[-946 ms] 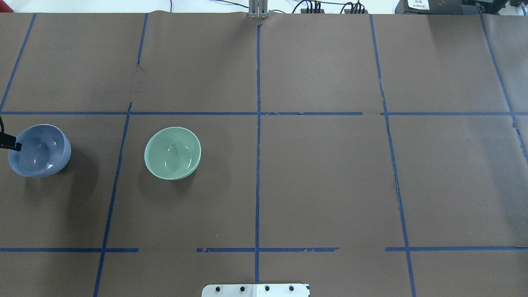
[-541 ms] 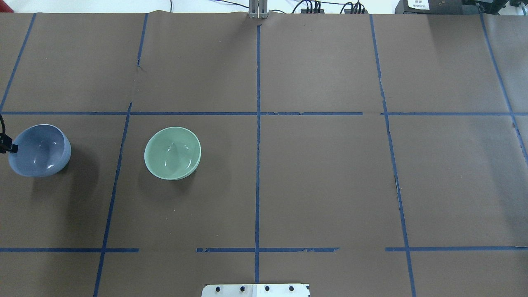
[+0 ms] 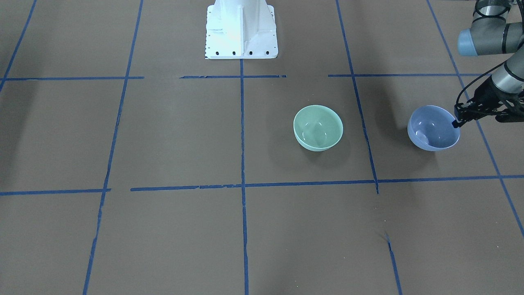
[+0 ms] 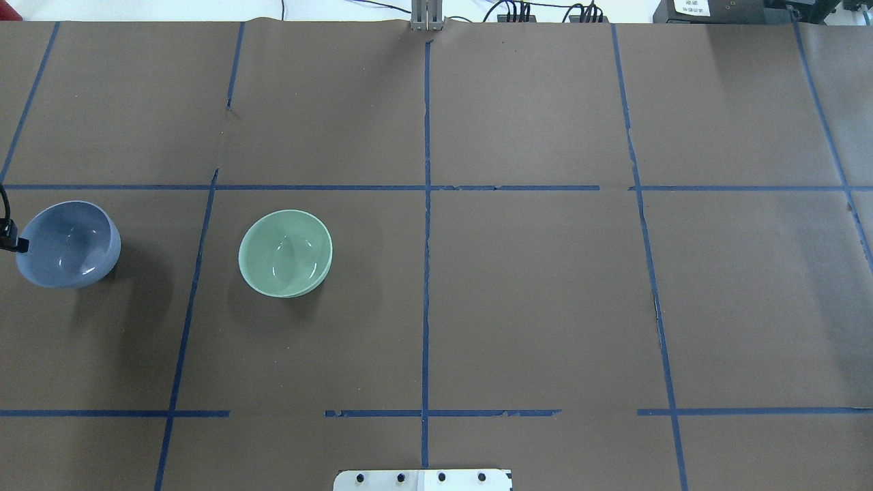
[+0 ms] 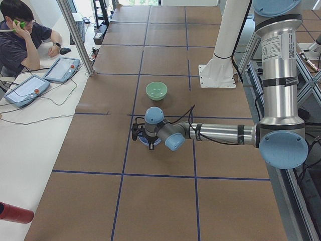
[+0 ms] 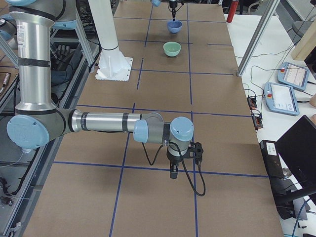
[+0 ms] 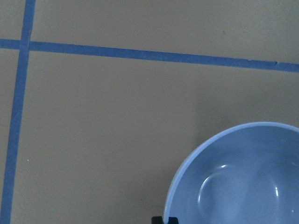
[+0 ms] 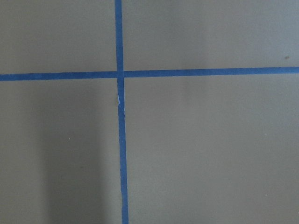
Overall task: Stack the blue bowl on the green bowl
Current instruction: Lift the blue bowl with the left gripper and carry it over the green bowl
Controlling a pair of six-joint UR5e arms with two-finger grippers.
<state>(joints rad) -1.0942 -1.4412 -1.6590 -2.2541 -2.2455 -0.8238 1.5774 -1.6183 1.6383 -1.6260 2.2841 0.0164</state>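
Observation:
The blue bowl point(image 4: 68, 244) is at the table's left end, also seen in the front view point(image 3: 434, 128) and the left wrist view point(image 7: 243, 182). My left gripper point(image 4: 19, 244) is shut on its outer rim, one finger inside and one outside point(image 3: 455, 122). The bowl rests on the table. The green bowl point(image 4: 285, 253) stands upright and empty on the table to its right point(image 3: 318, 127), apart from it. My right gripper point(image 6: 174, 174) hangs over bare table far from both bowls. I cannot tell whether it is open or shut.
The white robot base plate point(image 3: 241, 28) sits at the table's near-middle edge. Blue tape lines grid the brown table cover point(image 4: 545, 307). An operator point(image 5: 20, 35) sits beside tablets on a side table. A red object point(image 5: 14, 213) lies there too.
The blue bowl has shifted slightly away from the robot and to the right with the left gripper on its rim. The green bowl has not moved.

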